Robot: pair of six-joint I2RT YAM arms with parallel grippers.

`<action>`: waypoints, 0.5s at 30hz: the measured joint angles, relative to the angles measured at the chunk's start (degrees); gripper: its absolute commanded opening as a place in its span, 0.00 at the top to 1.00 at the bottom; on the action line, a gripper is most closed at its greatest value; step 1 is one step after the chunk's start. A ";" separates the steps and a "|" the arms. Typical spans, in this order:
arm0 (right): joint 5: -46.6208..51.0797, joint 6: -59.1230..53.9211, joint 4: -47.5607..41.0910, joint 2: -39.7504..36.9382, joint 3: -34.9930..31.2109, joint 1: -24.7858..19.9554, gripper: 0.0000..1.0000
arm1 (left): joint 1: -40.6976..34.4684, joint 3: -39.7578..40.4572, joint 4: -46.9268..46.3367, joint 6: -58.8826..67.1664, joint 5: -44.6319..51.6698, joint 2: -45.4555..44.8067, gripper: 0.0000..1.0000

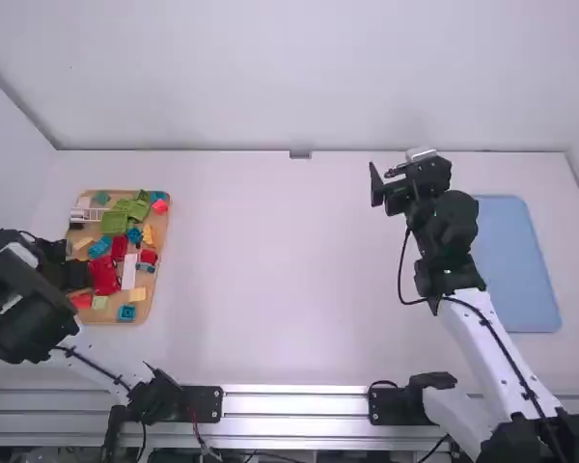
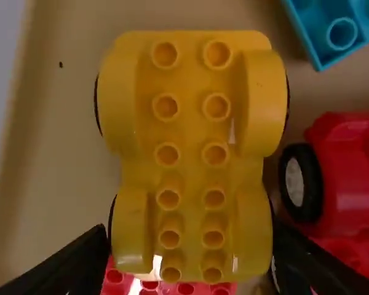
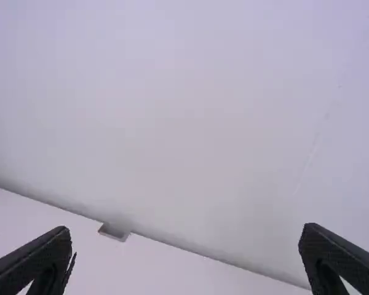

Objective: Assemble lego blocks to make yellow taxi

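In the high view you look forward and down from above and behind the arms (image 1: 492, 352), onto the table (image 1: 270, 270). Your left wrist view peers down closely at the tan tray (image 1: 145, 285), shared with the high view; your right faces the back wall (image 1: 299, 77) from farther off, sharing its small grey fitting (image 1: 300, 154) too.

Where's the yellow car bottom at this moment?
In the left wrist view, the yellow car bottom is between the left pincer's part-open fingers, on the wooden tray at the table's left side, close beside a red wheeled piece.
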 measured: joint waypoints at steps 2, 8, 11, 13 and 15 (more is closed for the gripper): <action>0.20 0.17 -0.02 0.00 0.00 -0.02 0.02 | 0.02 -0.92 1.81 0.00 0.04 -0.02 0.27; 0.00 -0.02 0.00 0.00 0.00 -0.02 0.02 | 0.02 -1.49 4.00 0.00 0.07 0.74 0.32; 0.11 0.07 0.04 0.00 0.00 0.00 0.02 | 0.02 -1.46 4.37 0.00 0.59 1.62 0.38; 0.20 0.17 0.04 0.00 0.00 -0.02 0.02 | 0.02 -1.46 4.61 0.02 0.76 1.62 0.42; 0.20 0.13 0.11 0.00 0.00 -0.02 0.02 | 0.02 -1.46 4.55 0.02 0.90 1.60 0.47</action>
